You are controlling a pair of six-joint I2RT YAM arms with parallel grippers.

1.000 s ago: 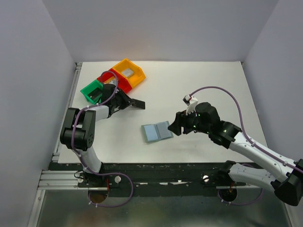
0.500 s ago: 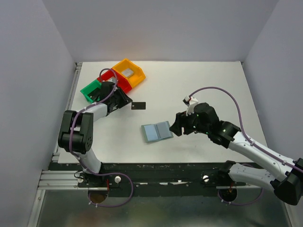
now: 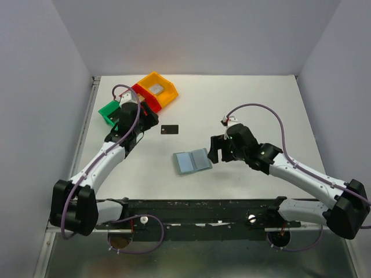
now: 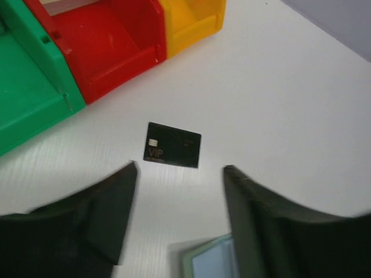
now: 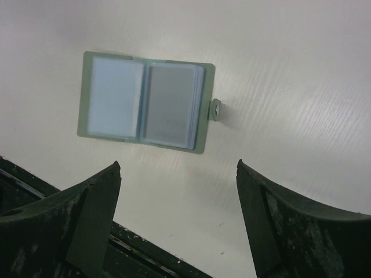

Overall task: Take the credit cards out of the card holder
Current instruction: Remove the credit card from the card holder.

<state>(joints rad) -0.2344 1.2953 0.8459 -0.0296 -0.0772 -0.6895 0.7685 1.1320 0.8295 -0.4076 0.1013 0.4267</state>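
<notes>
The card holder point(image 3: 192, 161) lies open on the white table, grey-green outside with two pale blue-grey panels point(image 5: 146, 101) and a small tab. Clear plastic sleeves sit stacked on its right-hand side point(image 5: 172, 104). One black credit card point(image 3: 169, 129) marked VIP point(image 4: 173, 145) lies flat and alone on the table, up and left of the holder. My left gripper point(image 3: 145, 120) hovers left of this card, open and holding nothing point(image 4: 179, 168). My right gripper point(image 3: 213, 152) stands wide open just right of the holder point(image 5: 177, 165), not touching it.
A green bin point(image 3: 111, 112), a red bin point(image 3: 145, 97) and a yellow bin point(image 3: 157, 88) stand in a row at the back left, close behind my left gripper; the yellow one holds a grey block. The table's black front rail point(image 5: 151, 255) runs just below the holder.
My left gripper let go of the black card, which now lies on the table, and drew back to the left with its jaws opening. My right gripper opened wider beside the holder.
</notes>
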